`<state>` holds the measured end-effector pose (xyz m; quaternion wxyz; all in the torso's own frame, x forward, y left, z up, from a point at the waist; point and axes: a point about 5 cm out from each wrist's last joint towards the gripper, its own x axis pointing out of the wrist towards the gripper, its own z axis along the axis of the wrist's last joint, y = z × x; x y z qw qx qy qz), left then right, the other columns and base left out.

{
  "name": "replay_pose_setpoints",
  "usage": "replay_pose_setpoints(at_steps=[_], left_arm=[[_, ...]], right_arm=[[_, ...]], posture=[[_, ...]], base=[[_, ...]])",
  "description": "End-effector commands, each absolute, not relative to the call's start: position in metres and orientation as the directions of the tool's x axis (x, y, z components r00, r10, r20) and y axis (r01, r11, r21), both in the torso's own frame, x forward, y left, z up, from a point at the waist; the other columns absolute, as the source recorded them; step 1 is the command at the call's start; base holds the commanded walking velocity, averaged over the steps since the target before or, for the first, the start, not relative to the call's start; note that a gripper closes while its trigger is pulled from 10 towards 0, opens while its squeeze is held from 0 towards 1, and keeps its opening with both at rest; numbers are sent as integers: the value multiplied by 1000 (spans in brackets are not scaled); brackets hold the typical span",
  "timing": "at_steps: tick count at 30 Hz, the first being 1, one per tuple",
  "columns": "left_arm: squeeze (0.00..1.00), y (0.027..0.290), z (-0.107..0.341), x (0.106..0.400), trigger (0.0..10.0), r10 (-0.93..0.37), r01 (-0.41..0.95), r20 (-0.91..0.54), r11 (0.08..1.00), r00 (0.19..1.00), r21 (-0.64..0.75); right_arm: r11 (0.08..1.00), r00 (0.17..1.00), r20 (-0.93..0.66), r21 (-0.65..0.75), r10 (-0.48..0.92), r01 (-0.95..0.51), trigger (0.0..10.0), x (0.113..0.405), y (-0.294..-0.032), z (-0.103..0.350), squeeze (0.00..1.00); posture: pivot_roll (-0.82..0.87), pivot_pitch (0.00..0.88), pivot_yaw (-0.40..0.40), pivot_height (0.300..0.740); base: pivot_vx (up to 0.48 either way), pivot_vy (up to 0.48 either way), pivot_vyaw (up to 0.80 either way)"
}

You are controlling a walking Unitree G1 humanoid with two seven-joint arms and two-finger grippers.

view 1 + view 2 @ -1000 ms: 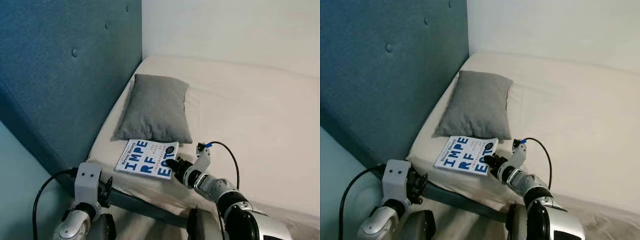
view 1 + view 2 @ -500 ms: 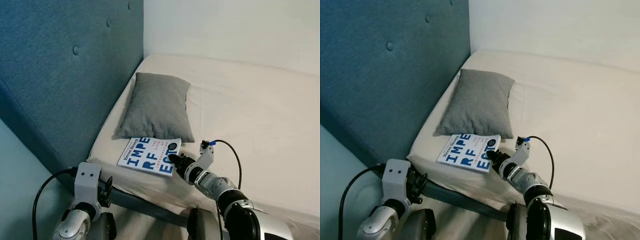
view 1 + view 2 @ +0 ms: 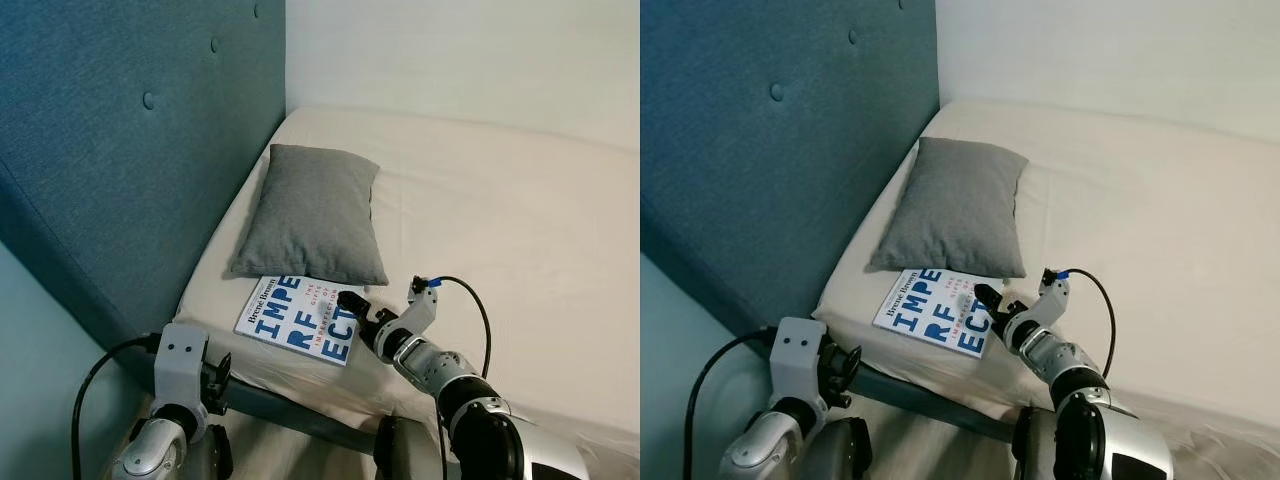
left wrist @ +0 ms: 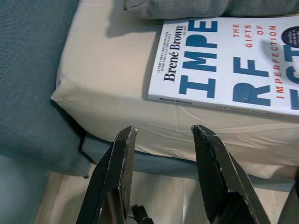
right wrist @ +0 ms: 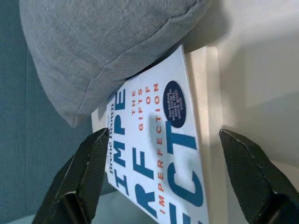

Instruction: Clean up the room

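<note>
Cream sheets cover the bed point(image 3: 500, 220) in front of you, which sits in a corner between a blue padded headboard point(image 3: 120, 150) on your left and a plain pale wall point(image 3: 460, 50) behind. You can see a grey pillow point(image 3: 312, 215) lying near the headboard, running lengthwise up the mattress.

Just below the pillow, at the near edge of the bed, lies the book point(image 3: 302, 318). It is flat, cover up, white with large blue letters and a line of red text. Its far edge touches the pillow, or is tucked slightly under it; your right wrist view shows the pillow point(image 5: 107, 46) bulging over the top of the book point(image 5: 159, 154).

Your right claw point(image 3: 357, 309) is at the book's right-hand edge, low over the mattress. Its two black fingers point(image 5: 79, 177) are spread wide, and in the wrist view they sit either side of the book's lower right corner with nothing held between them. From the head views you cannot tell whether a fingertip actually touches the cover. A black cable with a blue plug point(image 3: 433, 284) loops off that wrist.

Your left claw point(image 4: 163, 135) hangs lower, off the side of the bed, beside the mattress corner. Its fingers point(image 4: 117, 172) are parted and empty, pointing at the side of the mattress point(image 4: 107, 98) just below the book's spine point(image 4: 196, 100). Beneath the mattress you can see a dark bed frame point(image 3: 270, 405) and pale floor.
</note>
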<state>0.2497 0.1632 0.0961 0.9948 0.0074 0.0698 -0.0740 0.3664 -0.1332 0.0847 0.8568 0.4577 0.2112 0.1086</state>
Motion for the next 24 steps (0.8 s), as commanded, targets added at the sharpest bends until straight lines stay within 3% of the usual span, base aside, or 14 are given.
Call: replay_pose_setpoints(at_steps=[1,15,16,21,24], left_arm=[[0,157,97,249,10000,-174,173,-139,985,975,-20],[0,146,102,255,10000,-205,199,-110,978,973,-64],[0,151,103,258,10000,-180,174,-105,983,978,-55],[0,166,101,261,10000,-107,104,-117,994,987,-28],[0,175,100,262,10000,-73,71,-127,997,989,-17]], right_arm=[[558,888,-291,829,356,48,10000,361,-136,75,0],[549,907,-303,830,292,100,10000,353,-153,64,0],[617,914,-292,785,282,60,10000,354,-157,67,0],[733,927,-275,680,256,-1,10000,354,-159,68,0],[739,939,-260,673,224,10,10000,355,-162,69,0]], posture=[[127,237,-56,545],[111,191,-45,545],[107,187,-45,545],[98,190,-39,545],[97,198,-35,545]], base=[[0,0,0],[0,0,0],[0,0,0],[0,0,0],[0,0,0]])
